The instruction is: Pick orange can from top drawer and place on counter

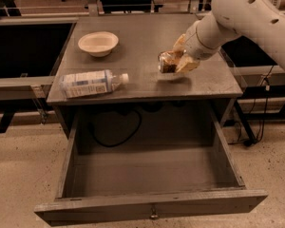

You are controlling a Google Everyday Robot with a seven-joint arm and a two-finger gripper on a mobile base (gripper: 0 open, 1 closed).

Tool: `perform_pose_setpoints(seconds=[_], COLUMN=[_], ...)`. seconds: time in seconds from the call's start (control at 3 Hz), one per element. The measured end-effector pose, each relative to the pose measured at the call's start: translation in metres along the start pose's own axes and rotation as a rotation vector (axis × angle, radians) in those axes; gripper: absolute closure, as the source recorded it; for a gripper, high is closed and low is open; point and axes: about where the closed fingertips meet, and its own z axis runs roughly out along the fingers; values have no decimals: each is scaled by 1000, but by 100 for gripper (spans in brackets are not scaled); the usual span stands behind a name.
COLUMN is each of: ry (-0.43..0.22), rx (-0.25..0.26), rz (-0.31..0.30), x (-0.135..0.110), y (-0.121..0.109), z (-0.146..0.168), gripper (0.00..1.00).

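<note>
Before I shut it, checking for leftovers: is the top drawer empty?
Not empty: top drawer shows a black cable; end effector releases orange can above the counter.

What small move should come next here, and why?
Probably finish letting go of the orange can, then lift the hand away. The hand is letting go of the can over the counter's right part, and the shadow beneath suggests the can hangs just above the surface. The top drawer stands open with only a black cable in it, so only the release and retreat remain.

Bulky white rounded arm [242,8], yellowish jaws (low over the counter [147,37])
</note>
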Motion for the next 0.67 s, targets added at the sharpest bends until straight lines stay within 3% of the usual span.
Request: perform_pose_setpoints(seconds=[0.33, 0.67], ry=[2, 2], rx=[-2, -2], rz=[-4, -4], x=[-1, -1], y=[0, 0], z=[0, 0], gripper=[0, 0])
